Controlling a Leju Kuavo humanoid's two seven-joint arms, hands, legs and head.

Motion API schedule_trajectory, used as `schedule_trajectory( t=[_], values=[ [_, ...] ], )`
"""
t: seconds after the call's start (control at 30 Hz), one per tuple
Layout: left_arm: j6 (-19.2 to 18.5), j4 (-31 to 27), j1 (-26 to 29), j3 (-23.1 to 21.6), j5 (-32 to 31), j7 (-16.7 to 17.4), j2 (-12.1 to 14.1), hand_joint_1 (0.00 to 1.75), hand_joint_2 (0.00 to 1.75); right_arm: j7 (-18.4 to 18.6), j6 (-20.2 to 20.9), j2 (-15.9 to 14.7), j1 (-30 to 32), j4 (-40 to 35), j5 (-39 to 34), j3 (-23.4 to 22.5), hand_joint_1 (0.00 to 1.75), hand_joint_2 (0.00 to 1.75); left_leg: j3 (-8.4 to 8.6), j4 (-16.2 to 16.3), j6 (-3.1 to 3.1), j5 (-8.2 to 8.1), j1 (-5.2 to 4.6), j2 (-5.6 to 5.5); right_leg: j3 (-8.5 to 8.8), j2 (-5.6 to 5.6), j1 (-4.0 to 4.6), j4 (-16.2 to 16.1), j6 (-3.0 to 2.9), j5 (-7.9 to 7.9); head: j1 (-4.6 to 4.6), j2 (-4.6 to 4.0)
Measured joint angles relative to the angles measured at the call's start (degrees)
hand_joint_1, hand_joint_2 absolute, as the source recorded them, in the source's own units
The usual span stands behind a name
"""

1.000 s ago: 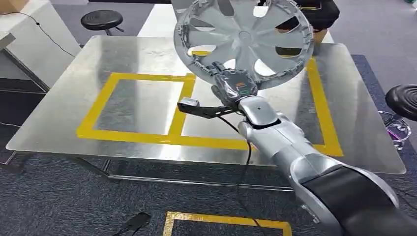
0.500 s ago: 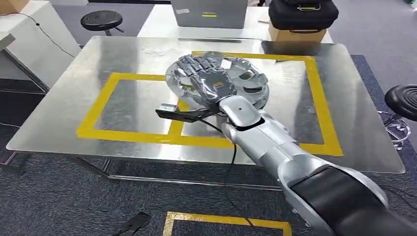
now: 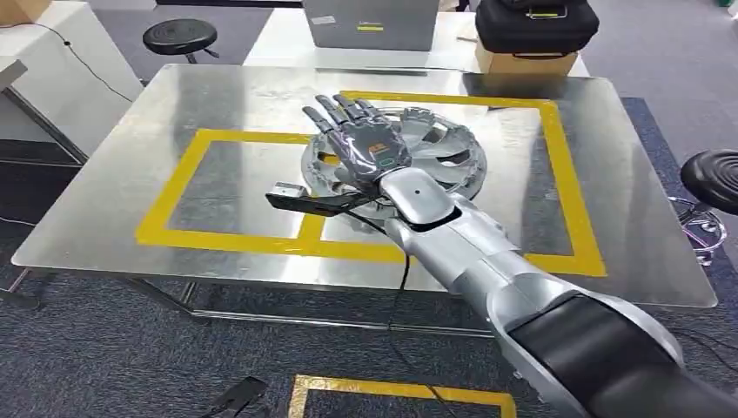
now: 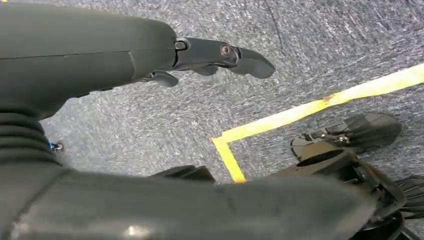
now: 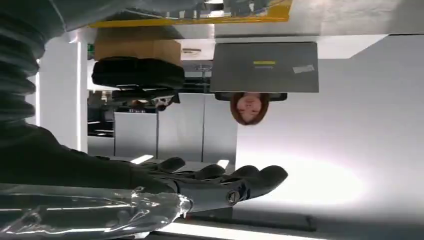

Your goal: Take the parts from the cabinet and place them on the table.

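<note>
A silver wheel cover point(image 3: 439, 144) lies flat on the steel table point(image 3: 218, 96), across the near-left part of the right yellow tape frame. My right hand point(image 3: 358, 139) hovers over its left side with the fingers stretched out and apart, holding nothing. The right wrist view has the same straight fingers point(image 5: 235, 182) above the shiny rim of the wheel cover point(image 5: 100, 215). My left hand point(image 4: 220, 52) hangs beside my body over the carpet, fingers loose and empty.
Two yellow tape frames mark the tabletop. Behind it stand a grey laptop point(image 3: 370, 22) and a black bag point(image 3: 531, 17) on a cardboard box point(image 3: 522, 61). Black stools stand at the far left point(image 3: 178, 35) and at the right point(image 3: 714, 174). A person point(image 5: 248, 107) sits behind the laptop.
The wheel cover, held upright above the table a second ago, was tipped down and now lies flat. My right hand let go of it and spread its fingers.
</note>
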Motion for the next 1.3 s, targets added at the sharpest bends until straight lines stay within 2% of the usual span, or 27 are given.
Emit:
schedule_trajectory(
  t=[0.23, 0.47, 0.5, 0.57, 0.6, 0.63, 0.67, 0.73, 0.77, 0.8, 0.83, 0.87, 0.9, 0.93, 0.97, 1.0, 1.03, 1.1, 1.13, 1.17, 1.2, 1.23, 1.27, 1.3],
  values=[
    [1.31, 0.0, 0.26, 0.44, 0.7, 0.52, 0.02, 0.0, 0.0, -1.29, -2.69, 0.04, 0.72, -1.29, -3.24, 0.07, 0.0, 1.75, 0.01, 0.0, 0.0, 0.0, 0.0, 0.0, 0.0, 0.01, 0.0, 0.0, 0.0, 0.0, 0.0, 0.0],
    [1.38, 0.0, 0.46, 1.4, 1.2, 0.66, 0.02, 0.0, 0.0, -1.44, -2.75, 0.04, 1.49, -2.1, -3.74, 0.07, 0.0, 1.75, 0.01, 0.0, 0.0, -0.01, 0.0, 0.0, 0.02, 0.0, -0.01, -0.02, 0.0, 0.0, -0.02, 0.0],
    [1.38, 0.0, 0.46, 1.49, 1.53, 0.66, 0.04, 0.0, 0.0, -1.44, -2.75, 0.02, 1.72, -2.38, -4.05, 0.07, 0.0, 0.0, -0.08, 0.45, 0.69, -0.57, -0.29, 0.02, 0.14, 0.04, -0.22, -0.31, 0.38, 0.03, -0.04, 0.0],
    [1.42, 0.0, 0.5, 1.73, 1.73, 0.41, 0.07, 0.0, 0.0, -1.42, -2.86, 0.04, 2.11, -2.86, -4.33, 0.07, 0.0, 0.0, 0.09, 0.47, 1.2, -0.3, -0.28, 0.05, 0.41, 0.1, -0.27, -0.41, 0.71, 0.3, -0.04, 0.0],
    [1.38, 0.0, 0.47, 1.73, 1.73, 0.13, 0.0, 0.0, 0.0, -1.42, -2.97, 0.04, 2.15, -3.06, -4.53, 0.07, 0.0, 0.0, 0.56, -0.4, 1.29, 0.23, 0.12, 0.15, 0.59, 0.22, 0.12, -0.54, 0.85, 0.29, -0.07, 0.0],
    [1.38, 0.0, 0.37, 1.75, 1.73, -0.11, -0.02, 0.0, 0.0, -1.42, -3.24, 0.0, 2.33, -3.32, -4.79, 0.07, 0.0, 0.0, 1.07, -0.95, 1.19, 0.56, 0.49, 0.54, -0.08, 0.05, 0.1, 0.42, 0.9, -0.94, 0.04, 0.0],
    [1.38, 0.0, 0.26, 1.75, 1.73, -0.24, 0.0, 0.0, 0.0, -1.42, -3.5, -0.02, 2.31, -3.34, -4.99, 0.07, 0.0, 0.0, 1.08, -1.03, 1.29, 0.56, 0.63, 0.64, -1.06, -0.03, 0.08, 3.27, 1.0, -3.21, 0.42, 0.0],
    [1.31, 0.0, 0.14, 1.77, 1.73, -0.28, -0.02, 0.0, 0.0, -1.42, -3.67, -0.15, 2.89, -3.34, -5.09, 0.09, 0.0, 0.0, 1.07, -1.0, 1.29, 0.54, 0.71, 0.74, -4.88, -0.1, -0.14, 12.69, 1.47, -8.11, 0.39, 0.0],
    [1.31, 0.0, 0.18, 1.77, 1.73, -0.28, -0.02, 0.0, 0.0, -1.42, -3.67, -0.28, 3.38, -3.34, -5.12, 0.09, 0.0, 0.0, 1.01, -0.94, 1.27, 0.55, 0.8, 0.8, -6.68, -0.14, -0.18, 17.09, 1.73, -9.72, 0.5, 0.0],
    [1.29, 0.0, 0.23, 1.77, 1.73, -0.28, -0.02, 0.0, 0.0, -1.42, -3.67, -0.44, 3.85, -3.34, -5.12, 0.09, 0.0, 0.0, 0.98, -0.85, 1.2, 0.57, 0.92, 0.81, -7.17, -0.18, -0.27, 18.67, 1.97, -9.72, 0.44, 0.0],
    [1.29, 0.0, 0.26, 1.77, 1.73, -0.28, -0.02, 0.0, 0.0, -1.42, -3.67, -0.52, 4.1, -3.34, -5.12, 0.09, 0.0, 0.0, 0.94, -0.7, 0.96, 0.6, 1.1, 0.81, -6.13, -0.21, -0.41, 17.22, 2.21, -8.44, 0.48, 0.0],
    [1.27, 0.0, 0.23, 1.77, 1.73, -0.28, -0.06, 0.0, 0.0, -1.42, -3.67, -0.52, 4.1, -3.37, -5.12, 0.09, 0.0, 0.0, 0.78, -0.45, 0.65, 0.56, 1.37, 0.8, -3.84, -0.26, -0.65, 13.28, 2.47, -6.33, 0.44, 0.0],
    [1.27, 0.0, 0.21, 1.77, 1.75, -0.3, -0.11, 0.0, 0.0, -1.42, -3.69, -0.52, 4.02, -3.45, -5.12, 0.09, 0.0, 0.0, 0.62, -0.07, 0.21, 0.46, 1.72, 0.8, -0.72, -0.41, -0.9, 8.05, 2.81, -4.17, 0.42, 0.0],
    [1.25, 0.0, 0.18, 1.77, 1.75, -0.35, -0.11, 0.0, 0.0, -1.42, -3.67, -0.52, 3.89, -3.52, -5.12, 0.09, 0.0, 0.0, 0.42, 0.55, -0.31, 0.28, 2.03, 0.78, 2.48, -0.69, -1.28, 2.91, 3.4, -2.86, 0.46, 0.0],
    [1.25, -0.04, 0.09, 1.79, 1.75, -0.44, 0.22, 0.0, 0.0, -1.42, -3.67, -0.52, 3.86, -3.67, -5.14, 0.09, 0.0, 0.0, -0.02, 1.03, -1.0, 0.15, 1.72, 0.61, 3.67, -0.08, -0.72, 2.06, 3.44, -3.9, 0.57, 0.0],
    [1.18, -0.02, 0.09, 1.79, 1.77, -0.55, 0.02, 0.0, 0.0, -1.44, -3.67, -0.52, 3.9, -3.83, -5.14, 0.11, 0.0, 0.0, -0.12, 1.46, -1.41, 0.18, 1.69, 0.58, 2.88, 0.4, -0.86, 2.81, 2.12, -3.14, 0.48, 0.0],
    [1.18, 0.0, 0.12, 1.81, 1.77, -0.66, 0.06, 0.0, 0.0, -1.42, -3.67, -0.57, 3.9, -3.82, -5.16, 0.11, 0.0, 0.0, -0.35, 1.9, -1.63, 0.35, 1.73, 0.48, 2.57, 0.5, -0.92, 2.8, 1.44, -3.78, 0.46, 0.0],
    [1.18, 0.0, 0.22, 1.86, 1.79, -0.7, 0.04, 0.0, 0.0, -1.4, -3.67, -0.57, 3.98, -3.82, -5.14, 0.11, 0.0, 0.0, -0.64, 1.74, -2.36, 0.83, 1.92, 0.46, 1.71, 0.6, -0.76, 3.52, 0.41, -3.49, 0.37, 0.0],
    [1.18, -0.02, 0.2, 1.88, 1.79, -0.7, 0.07, 0.0, 0.0, -1.42, -3.69, -0.57, 3.97, -3.85, -5.14, 0.11, 0.0, 0.0, -1.03, 2.11, -2.6, 0.0, 2.08, 0.57, 1.36, 0.57, -0.92, 3.43, -0.26, -3.09, 0.26, 0.0],
    [1.16, -0.02, 0.18, 1.92, 1.79, -0.7, 0.07, 0.0, 0.0, -1.42, -3.69, -0.5, 3.99, -3.89, -5.14, 0.11, 0.0, 0.0, -2.01, 4.1, -2.56, -2.56, 2.01, 0.65, 0.91, 0.57, -0.86, 3.4, -0.8, -2.69, 0.09, 0.0],
    [1.14, 0.0, 0.19, 1.99, 1.79, -0.72, 0.07, 0.0, 0.0, -1.42, -3.69, -0.5, 3.98, -3.89, -5.12, 0.11, 0.0, 0.0, -3.71, 8.57, -2.55, -5.92, 1.8, 0.64, 0.33, 0.56, -0.8, 3.39, -1.13, -2.27, 0.02, 0.0],
    [1.14, -0.02, 0.17, 2.14, 1.79, -0.72, 0.07, 0.0, 0.0, -1.42, -3.69, -0.52, 4.06, -3.89, -5.12, 0.11, 0.0, 0.0, -5.5, 13.46, -2.55, -8.61, 1.71, 0.64, -0.2, 0.56, -0.66, 3.4, -1.29, -1.91, -0.18, 0.0],
    [1.12, 0.0, 0.19, 2.38, 1.79, -0.72, 0.07, 0.0, 0.0, -1.42, -3.69, -0.52, 4.23, -3.87, -5.12, 0.11, 0.0, 0.0, -6.99, 18.05, -2.47, -10.72, 1.68, 0.64, -0.75, 0.53, -0.46, 3.4, -1.43, -1.47, -0.22, 0.0],
    [1.03, 0.0, 0.23, 2.49, 1.79, -0.7, 0.07, 0.0, 0.0, -1.42, -3.69, -0.52, 4.42, -3.87, -5.12, 0.11, 0.0, 0.0, -7.41, 20.38, -2.32, -11.48, 1.6, 0.64, -1.28, 0.52, -0.29, 3.41, -1.51, -1.06, -0.22, 0.0]
  ],
)
